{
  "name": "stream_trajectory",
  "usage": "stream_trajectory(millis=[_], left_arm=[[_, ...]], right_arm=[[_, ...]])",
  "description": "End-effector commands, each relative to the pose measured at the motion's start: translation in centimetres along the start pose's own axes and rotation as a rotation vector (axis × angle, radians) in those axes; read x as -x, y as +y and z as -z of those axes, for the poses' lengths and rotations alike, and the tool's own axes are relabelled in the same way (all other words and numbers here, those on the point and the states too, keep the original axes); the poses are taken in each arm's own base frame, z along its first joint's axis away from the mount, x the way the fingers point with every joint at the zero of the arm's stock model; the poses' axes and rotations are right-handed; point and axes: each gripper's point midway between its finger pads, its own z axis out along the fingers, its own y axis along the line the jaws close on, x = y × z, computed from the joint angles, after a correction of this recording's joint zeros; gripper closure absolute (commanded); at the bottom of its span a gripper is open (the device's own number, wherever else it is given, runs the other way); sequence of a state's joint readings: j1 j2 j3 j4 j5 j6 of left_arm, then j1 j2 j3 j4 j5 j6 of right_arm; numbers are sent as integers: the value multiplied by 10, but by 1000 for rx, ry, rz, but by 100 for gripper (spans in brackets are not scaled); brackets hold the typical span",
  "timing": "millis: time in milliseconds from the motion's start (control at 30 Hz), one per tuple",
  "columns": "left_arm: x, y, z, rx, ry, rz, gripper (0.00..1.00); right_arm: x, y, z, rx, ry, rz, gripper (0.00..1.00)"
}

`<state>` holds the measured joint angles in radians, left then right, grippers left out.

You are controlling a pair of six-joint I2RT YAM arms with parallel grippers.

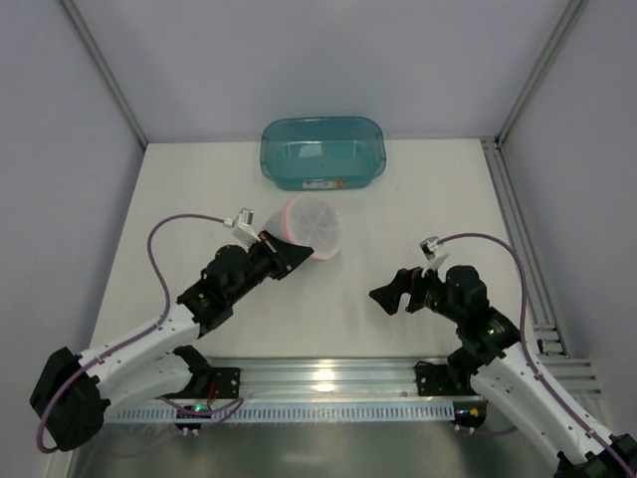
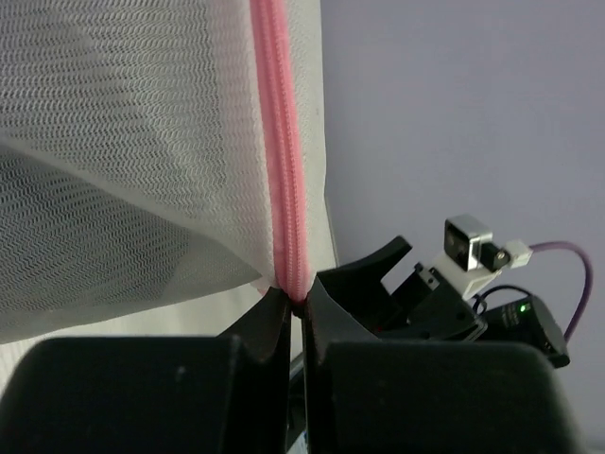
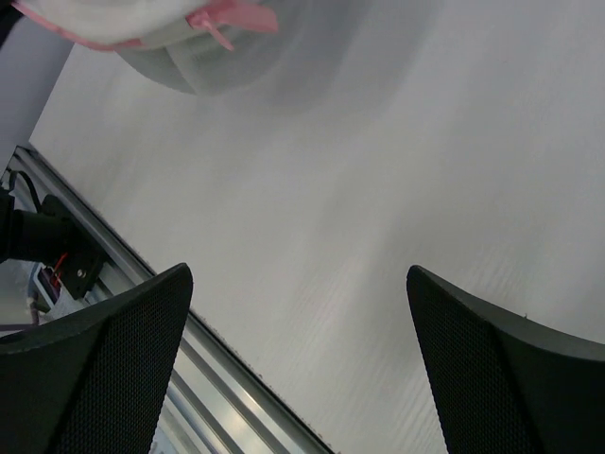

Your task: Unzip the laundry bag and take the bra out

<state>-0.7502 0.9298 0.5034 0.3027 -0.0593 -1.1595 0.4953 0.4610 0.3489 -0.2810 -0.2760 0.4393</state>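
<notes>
While your left fingers (image 2: 269,326) clamp the pink zip (image 2: 284,170) of the laundry bag (image 1: 314,224), your right fingers (image 3: 104,369) hover wide apart above the worktop (image 3: 378,189).

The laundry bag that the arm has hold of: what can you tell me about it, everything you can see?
The laundry bag is a small round pouch of white see-through mesh with a pink rim. A pink zip runs along its edge, and a pink tab sticks out from it. The left gripper has its jaws pinched shut on the zip seam and holds the pouch tilted, on the near side of the teal tub. Nothing dark shows through the mesh.
</notes>
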Motion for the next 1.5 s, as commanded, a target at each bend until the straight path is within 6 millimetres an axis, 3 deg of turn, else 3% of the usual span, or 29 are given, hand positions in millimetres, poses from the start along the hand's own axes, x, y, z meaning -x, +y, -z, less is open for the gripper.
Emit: stream_trajectory(millis=[0,200,467,733,1033,1200,1367,1467], left_arm=[[-39,7,9,-6,212,-4,100],[-60,12,1,-53,288,89,100],[-65,8,-10,-105,292,159,100],[-69,6,-16,-132,310,204,100],[-71,13,-5,-78,330,162,100],[-73,18,-1,-47,344,140,100],[-81,29,-1,-8,375,137,100],[-83,33,-2,1,381,133,100]], right_arm=[[17,30,0,139,-34,46,2],[11,36,-11,168,8,47,5],[3,39,-33,179,36,40,6],[-10,39,-56,140,74,58,18],[3,16,-67,7,31,92,29],[9,24,-73,34,28,102,41],[15,34,-74,77,18,101,44],[16,36,-74,81,17,105,54]])
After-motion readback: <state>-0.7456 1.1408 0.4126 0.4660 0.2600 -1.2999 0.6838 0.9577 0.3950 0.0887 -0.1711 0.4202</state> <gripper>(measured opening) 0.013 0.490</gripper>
